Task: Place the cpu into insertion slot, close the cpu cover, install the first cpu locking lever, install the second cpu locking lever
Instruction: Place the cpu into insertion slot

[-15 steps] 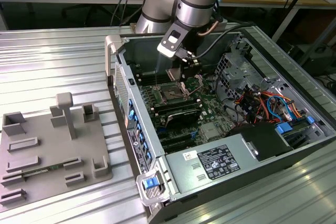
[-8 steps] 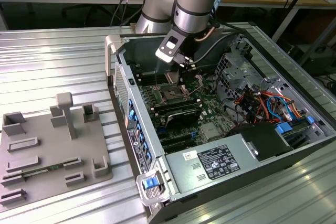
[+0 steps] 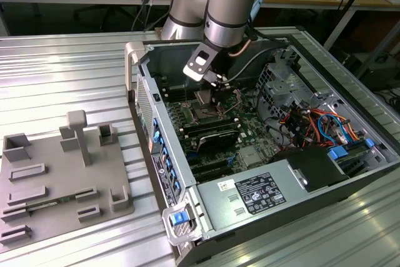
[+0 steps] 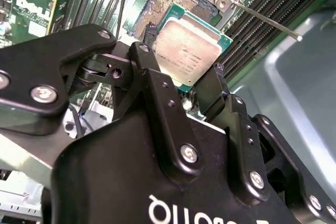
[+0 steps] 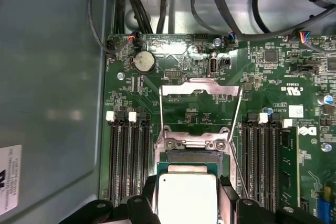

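Lying open on its side on a ribbed metal table (image 3: 62, 67), a computer case (image 3: 164, 154) takes up the middle of the exterior view, with a grey fixture plate (image 3: 56, 173) of moulded holders on the table at the exterior view's left. The robot arm (image 3: 234, 4) reaches down from the far edge into the case, its gripper (image 3: 215, 82) low over the green motherboard (image 3: 250, 148). In the first wrist view the board carries banks of long black memory slots (image 5: 128, 156) on either side of the socket area. Between them the cpu cover (image 5: 200, 85) stands swung up and open, a thin silver frame with a large window, hinged at the socket's far edge. The insertion slot (image 4: 163, 3) lies uncovered, its field of fine contacts showing in the second wrist view. A thin metal locking lever (image 4: 262, 19) juts out unlatched from one corner of the socket. The two black fingers (image 4: 157, 87) are clamped on opposite edges of the cpu (image 4: 189, 45), its dull silver top facing the cameras. The chip is held just over the slot, overlapping its near part and not squared up within the rim. Whether any edge touches the socket cannot be told.
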Controlling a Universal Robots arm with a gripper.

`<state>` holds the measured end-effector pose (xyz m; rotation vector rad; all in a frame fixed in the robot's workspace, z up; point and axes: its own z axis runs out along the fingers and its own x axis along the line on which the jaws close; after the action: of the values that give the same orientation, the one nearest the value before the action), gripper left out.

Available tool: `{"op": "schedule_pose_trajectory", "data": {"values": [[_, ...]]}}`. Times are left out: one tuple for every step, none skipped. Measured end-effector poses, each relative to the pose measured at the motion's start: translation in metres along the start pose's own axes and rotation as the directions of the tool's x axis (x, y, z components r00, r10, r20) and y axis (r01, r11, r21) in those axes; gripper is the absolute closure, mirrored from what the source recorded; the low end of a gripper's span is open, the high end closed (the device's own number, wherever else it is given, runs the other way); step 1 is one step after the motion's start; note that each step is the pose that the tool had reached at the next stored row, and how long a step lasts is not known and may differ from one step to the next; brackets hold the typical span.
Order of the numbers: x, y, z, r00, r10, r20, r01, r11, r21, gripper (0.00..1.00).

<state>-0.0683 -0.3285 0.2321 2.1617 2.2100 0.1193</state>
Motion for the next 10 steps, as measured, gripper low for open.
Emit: {"op": "schedule_pose_trajectory", "data": {"values": [[-0.0001,-0.0002,0.0023,1.0000,0.000,0.0000,0.000,1.0000,0.0000,0.45],[-0.0001,-0.0005,0.0044,1.0000,0.000,0.0000,0.000,1.0000,-0.0001,0.45],[-0.0001,-0.0010,0.0075,1.0000,0.000,-0.0001,0.000,1.0000,0.0000,0.45],[-0.0002,-0.0015,0.0106,1.0000,0.000,0.0003,0.000,1.0000,0.0001,0.45],[-0.0003,-0.0019,0.0136,1.0000,0.000,0.0007,0.000,1.0000,0.0000,0.45],[-0.0005,-0.0021,0.0151,1.0000,0.000,0.0011,0.000,1.0000,0.0000,0.45],[-0.0008,-0.0022,0.0165,1.0000,0.000,0.0014,0.000,1.0000,0.0001,0.45],[-0.0020,-0.0025,0.0178,1.0000,0.000,0.0018,0.000,1.0000,0.0002,0.45],[-0.0034,-0.0027,0.0186,1.0000,0.000,0.0016,0.000,1.0000,0.0001,0.45],[-0.0039,-0.0028,0.0198,1.0000,0.000,0.0014,0.000,1.0000,-0.0001,0.45]]}}
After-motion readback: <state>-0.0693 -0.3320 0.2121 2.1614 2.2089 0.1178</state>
